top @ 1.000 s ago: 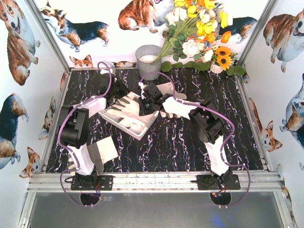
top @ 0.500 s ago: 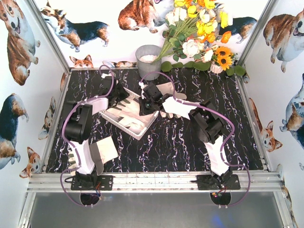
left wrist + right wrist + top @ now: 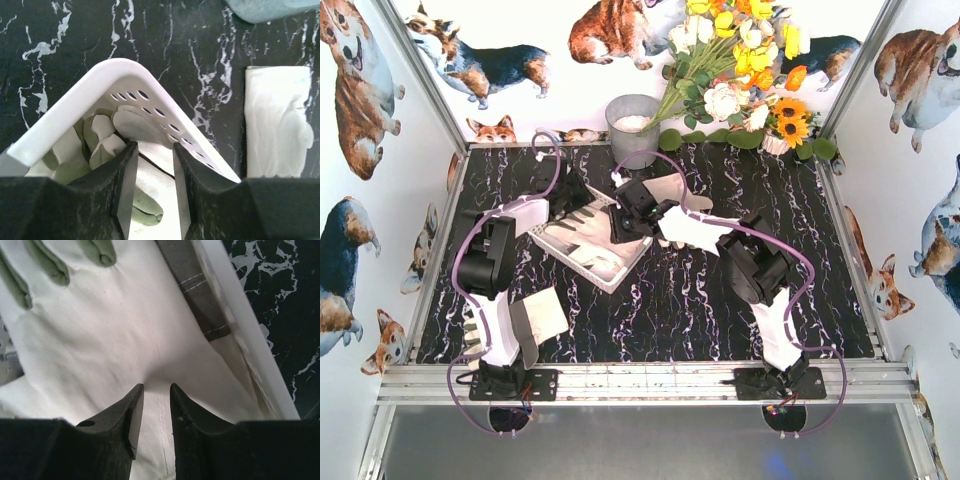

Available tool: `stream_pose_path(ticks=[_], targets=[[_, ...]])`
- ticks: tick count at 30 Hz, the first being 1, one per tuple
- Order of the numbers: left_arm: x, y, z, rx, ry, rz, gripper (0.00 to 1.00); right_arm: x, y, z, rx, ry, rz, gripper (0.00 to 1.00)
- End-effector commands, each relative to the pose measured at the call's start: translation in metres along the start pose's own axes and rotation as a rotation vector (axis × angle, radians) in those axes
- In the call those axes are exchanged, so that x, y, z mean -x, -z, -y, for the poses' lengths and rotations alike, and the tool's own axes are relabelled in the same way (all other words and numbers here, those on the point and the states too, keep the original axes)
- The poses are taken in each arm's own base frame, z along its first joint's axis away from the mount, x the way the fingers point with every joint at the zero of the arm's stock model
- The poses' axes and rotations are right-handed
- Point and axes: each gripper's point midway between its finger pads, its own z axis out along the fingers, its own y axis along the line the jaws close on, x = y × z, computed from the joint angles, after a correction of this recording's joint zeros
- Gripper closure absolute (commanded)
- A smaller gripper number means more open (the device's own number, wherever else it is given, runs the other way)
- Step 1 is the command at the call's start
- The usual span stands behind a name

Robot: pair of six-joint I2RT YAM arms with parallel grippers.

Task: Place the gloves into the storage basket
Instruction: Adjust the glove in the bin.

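Storage basket (image 3: 582, 268) is sitting skewed, left of centre on the black marbled bench (image 3: 670, 310), with gloves (image 3: 582, 235) lying inside it.

Left claw (image 3: 153, 146) is hanging over the basket's upper-left corner in the overhead view. Its jaws are standing a narrow gap apart above a corner glove (image 3: 100, 137) with dark finger patches. Cannot tell whether any fabric is pinched.

Right claw (image 3: 155, 386) is sitting inside the basket on its right side, by the white wall at the upper right of the wrist frame. It is opening its jaws on the cream back of the top glove (image 3: 100, 330), and the cloth is puckering toward the jaws.

Two gloves are lying outside on the bench. A far glove (image 3: 670, 188) is lying at upper centre, just beyond the basket and below the grey bucket (image 3: 633, 125). A near glove (image 3: 535, 318) is lying at lower left, beside the left arm.
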Motion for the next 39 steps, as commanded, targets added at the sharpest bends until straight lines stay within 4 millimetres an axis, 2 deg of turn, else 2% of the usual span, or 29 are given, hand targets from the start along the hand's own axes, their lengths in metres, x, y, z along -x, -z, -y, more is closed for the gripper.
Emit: stream_pose_path(ticks=[1, 4, 8, 13, 19, 24, 28, 36, 39], targets=[[0.039, 0.029, 0.039, -0.084, -0.066, 0.049, 0.67, 0.059, 0.048, -0.044, 0.134, 0.083, 0.146, 0.65], [0.051, 0.053, 0.049, -0.097, -0.095, 0.076, 0.58, 0.059, 0.059, -0.057, 0.204, 0.152, 0.142, 0.58], [0.055, 0.085, 0.041, -0.058, -0.106, 0.105, 0.50, 0.045, 0.062, -0.070, 0.243, 0.311, 0.127, 0.46], [0.047, 0.120, 0.006, 0.009, -0.072, 0.102, 0.45, 0.038, 0.053, -0.079, 0.166, 0.504, 0.141, 0.40], [0.046, 0.156, -0.043, 0.068, -0.014, 0.119, 0.39, 0.048, 0.040, -0.088, 0.130, 0.545, 0.182, 0.38], [0.043, 0.163, -0.078, 0.106, 0.030, 0.077, 0.37, 0.048, 0.024, -0.100, 0.136, 0.570, 0.169, 0.39], [0.033, 0.158, -0.097, 0.125, 0.047, 0.012, 0.36, 0.046, 0.010, -0.102, 0.121, 0.569, 0.152, 0.40], [0.013, 0.144, -0.111, 0.111, 0.059, -0.089, 0.37, 0.054, -0.006, -0.101, 0.075, 0.573, 0.153, 0.41], [0.007, 0.140, -0.114, 0.113, 0.064, -0.109, 0.37, 0.056, -0.011, -0.094, 0.025, 0.572, 0.158, 0.42]])
